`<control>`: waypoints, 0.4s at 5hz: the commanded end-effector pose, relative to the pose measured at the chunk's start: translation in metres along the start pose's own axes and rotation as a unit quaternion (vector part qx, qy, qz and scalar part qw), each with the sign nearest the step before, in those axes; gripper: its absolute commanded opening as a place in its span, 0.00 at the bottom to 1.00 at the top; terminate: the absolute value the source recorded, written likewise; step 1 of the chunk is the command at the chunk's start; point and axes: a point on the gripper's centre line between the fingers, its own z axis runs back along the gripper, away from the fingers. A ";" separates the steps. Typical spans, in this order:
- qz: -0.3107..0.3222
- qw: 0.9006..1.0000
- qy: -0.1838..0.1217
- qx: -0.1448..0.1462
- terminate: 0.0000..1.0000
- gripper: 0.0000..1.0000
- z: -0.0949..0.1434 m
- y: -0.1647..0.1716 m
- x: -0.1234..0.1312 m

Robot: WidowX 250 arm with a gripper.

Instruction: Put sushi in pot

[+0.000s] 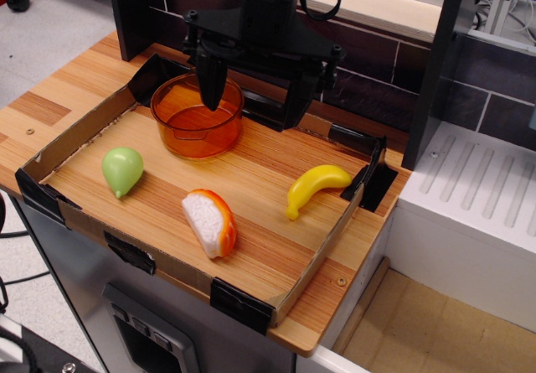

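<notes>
Sushi point(210, 222) is lying closest to us, on its side near the front edge of the tray point(84, 130), white rice facing left and the orange topping curling over the right. It is sitting free, nothing touching it, with open wood all around, so a grab from above looks to have room.

Sweeping from the left now: the green pear point(122, 170) is resting well apart from the sushi, stem end pointing down toward the front wall. Behind it, toward the back left corner, the orange pot point(196, 115) is standing upright and looking empty, mouth wide open and waiting. Low cardboard walls, taped at the corners, are fencing the toys in so they are not rolling off the counter point(327, 318).

Above the back of the tray the gripper point(253, 88) is hanging with its fingers point(211, 80) spread wide and holding nothing; the left one is pointing down over the pot, the right one is sitting past the pot's right rim. So the hand is parked over the goal, not the target, and the sushi is still some way forward of it.

Further right, the banana point(316, 186) is lying near the right wall, clear of the sushi. To the far right a white ribbed drainboard point(477, 189) is sitting beside the counter.

My read: the task is hardly started, and the next job is coming forward and down onto that sushi, which may slip on its rounded sides.
</notes>
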 end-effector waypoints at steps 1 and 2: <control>0.000 1.000 0.000 0.000 0.00 1.00 0.000 0.000 0.000; 0.109 0.994 0.020 -0.021 0.00 1.00 -0.001 0.012 -0.007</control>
